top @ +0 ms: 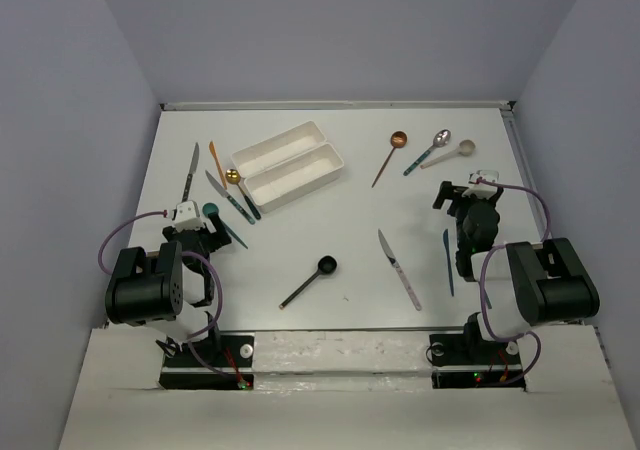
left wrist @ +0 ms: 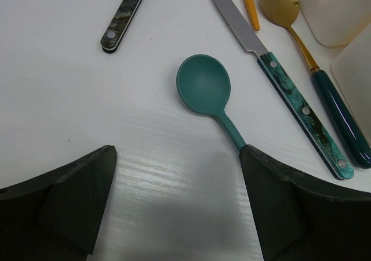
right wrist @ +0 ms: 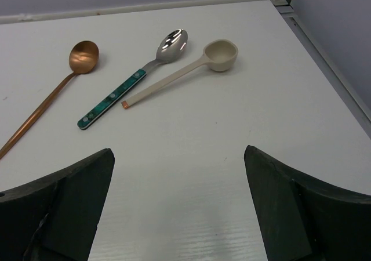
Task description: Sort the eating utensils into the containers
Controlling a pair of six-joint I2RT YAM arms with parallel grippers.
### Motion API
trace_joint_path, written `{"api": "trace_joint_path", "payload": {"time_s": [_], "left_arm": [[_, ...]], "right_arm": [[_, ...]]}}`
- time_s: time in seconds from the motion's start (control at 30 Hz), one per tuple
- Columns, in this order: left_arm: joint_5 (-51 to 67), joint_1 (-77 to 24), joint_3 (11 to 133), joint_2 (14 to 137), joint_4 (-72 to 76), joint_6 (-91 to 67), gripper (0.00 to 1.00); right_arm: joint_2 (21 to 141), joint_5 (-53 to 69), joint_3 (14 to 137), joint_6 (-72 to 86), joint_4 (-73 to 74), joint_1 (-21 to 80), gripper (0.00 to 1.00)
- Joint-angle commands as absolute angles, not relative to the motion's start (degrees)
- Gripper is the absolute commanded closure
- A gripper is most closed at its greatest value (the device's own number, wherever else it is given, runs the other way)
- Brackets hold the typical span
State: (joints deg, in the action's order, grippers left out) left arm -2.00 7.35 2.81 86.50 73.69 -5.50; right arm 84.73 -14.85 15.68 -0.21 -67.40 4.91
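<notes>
Two white containers lie side by side at the back centre, nothing in them. My left gripper hangs open over a teal spoon, whose handle runs under the right finger. Beside it lie a teal-handled knife, a gold spoon, an orange knife and a dark-handled knife. My right gripper is open over bare table. Ahead of it lie a copper spoon, a silver spoon and a cream spoon.
A black spoon and a silver knife lie on the near middle of the table. A blue knife lies next to the right arm. Walls close the table on three sides.
</notes>
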Motion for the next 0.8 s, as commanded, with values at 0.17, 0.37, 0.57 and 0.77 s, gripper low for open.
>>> {"api": "trace_joint_path", "payload": {"time_s": [0.17,0.37,0.57,0.77], "left_arm": [[-0.7,7.5,-2.6,85.8,118.8,-4.7,0.01],[13.4,9.6,-5.1,63.8,107.4,-1.9,0.01],[-3.5,9.8,19.8,42.1,51.0,14.6,0.01],[17.1,10.5,55.7,55.2,-2.7,27.8,0.22]], "right_arm": [[84.2,-14.8,16.6,-0.3,-69.6,4.4,0.00],[68.5,-17.3,19.6,5.7,-51.6,4.4,0.00],[56.9,-5.5,37.0,12.1,-19.3,4.4,0.15],[60.4,2.9,52.6,14.0,3.7,4.4,0.15]]}}
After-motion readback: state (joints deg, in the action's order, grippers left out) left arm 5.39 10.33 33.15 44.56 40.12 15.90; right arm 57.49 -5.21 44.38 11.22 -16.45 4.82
